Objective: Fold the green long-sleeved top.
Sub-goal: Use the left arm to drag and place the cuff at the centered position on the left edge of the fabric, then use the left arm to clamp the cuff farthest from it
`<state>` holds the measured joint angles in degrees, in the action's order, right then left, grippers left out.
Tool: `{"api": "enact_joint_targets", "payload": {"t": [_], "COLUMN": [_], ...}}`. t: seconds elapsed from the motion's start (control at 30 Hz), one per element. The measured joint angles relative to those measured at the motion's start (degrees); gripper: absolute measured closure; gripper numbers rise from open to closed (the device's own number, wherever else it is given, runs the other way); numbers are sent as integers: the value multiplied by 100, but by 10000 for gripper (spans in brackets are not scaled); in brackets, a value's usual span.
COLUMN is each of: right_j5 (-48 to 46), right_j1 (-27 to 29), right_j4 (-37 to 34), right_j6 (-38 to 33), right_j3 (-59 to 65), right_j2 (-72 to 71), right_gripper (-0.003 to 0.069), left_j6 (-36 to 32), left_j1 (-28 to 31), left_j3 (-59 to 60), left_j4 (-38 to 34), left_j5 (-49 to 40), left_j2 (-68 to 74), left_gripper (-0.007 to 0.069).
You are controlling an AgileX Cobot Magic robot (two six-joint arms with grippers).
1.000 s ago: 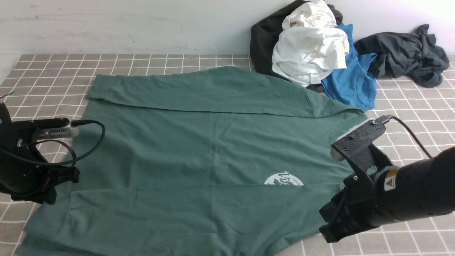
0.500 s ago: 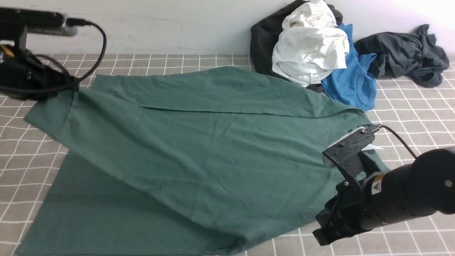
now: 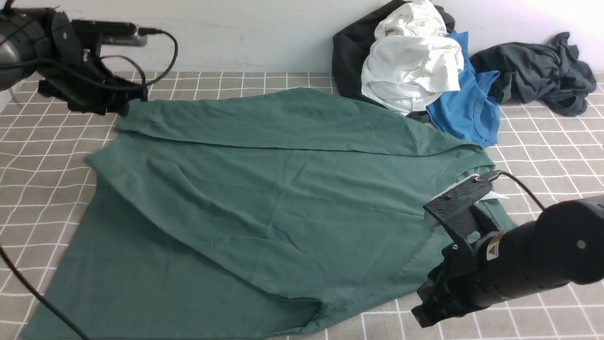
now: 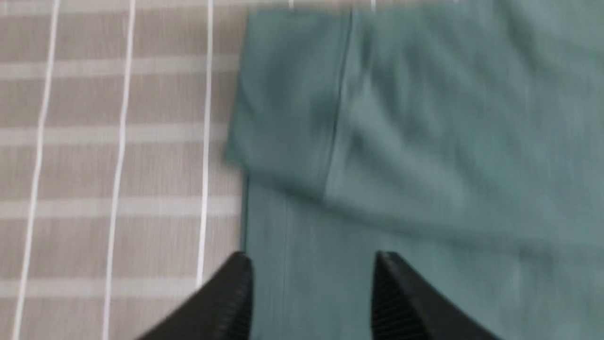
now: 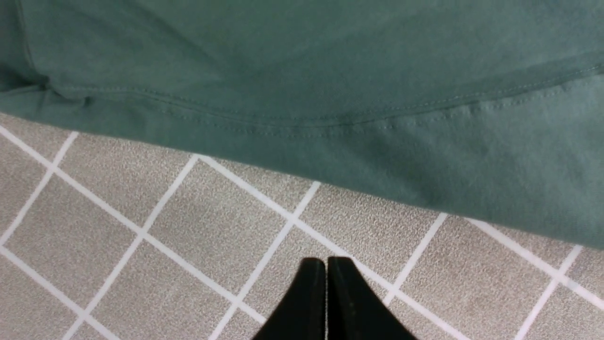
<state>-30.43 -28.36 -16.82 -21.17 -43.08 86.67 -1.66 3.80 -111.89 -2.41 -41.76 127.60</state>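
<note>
The green long-sleeved top (image 3: 264, 203) lies spread across the checked table, its near part folded back over the body. The chest logo is hidden; the white neck label (image 3: 493, 194) shows at the right. My left gripper (image 3: 128, 103) hovers at the far left corner of the top, open and empty. In the left wrist view the left gripper (image 4: 311, 257) stands above green cloth (image 4: 424, 141) by a folded edge. My right gripper (image 3: 421, 315) is shut and empty over bare tablecloth just off the top's near right edge. The right wrist view shows the right gripper (image 5: 326, 260) short of a seam of the top (image 5: 330, 71).
A heap of clothes sits at the back right against the wall: a white garment (image 3: 410, 66), a black one (image 3: 349, 56), a bright blue shirt (image 3: 467, 108) and a dark grey garment (image 3: 538, 71). Grey checked tablecloth (image 3: 542, 141) surrounds the top.
My left gripper carried the top's near left part up and toward the far left, then opened and let go; the cloth dropped over the body, covering the logo. My right arm edged left.
</note>
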Motion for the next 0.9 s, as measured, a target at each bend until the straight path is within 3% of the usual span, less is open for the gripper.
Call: {"api": "enact_joint_targets", "payload": {"t": [0.3,0.47,0.57,0.67,0.77,0.9], "right_j5": [87,93,93,93,93,93], "right_j1": [0,0,0,0,0,0], "right_j4": [-26,-211,-229,-262,-278,-278], "right_j6": [0,-60,-62,-66,-102,-114], "right_j3": [0,0,0,0,0,0], "right_j2": [0,0,0,0,0,0], "right_gripper": [661,661,661,661,661,661], "left_j6": [770,1685,1881,1874,1701,1357], "left_j1": [22,57,71,72,72,72], "left_j3": [-2660,-3118,-3159,-3170,-3170,-3204], "left_j4": [332,897,1058,1049,718,241], "left_j5": [-820,-883,-814,-765,-765,-765], "left_j2": [2015,2510,2553,2571,2578,2578], "left_gripper": [240,240,265,378,557,621]}}
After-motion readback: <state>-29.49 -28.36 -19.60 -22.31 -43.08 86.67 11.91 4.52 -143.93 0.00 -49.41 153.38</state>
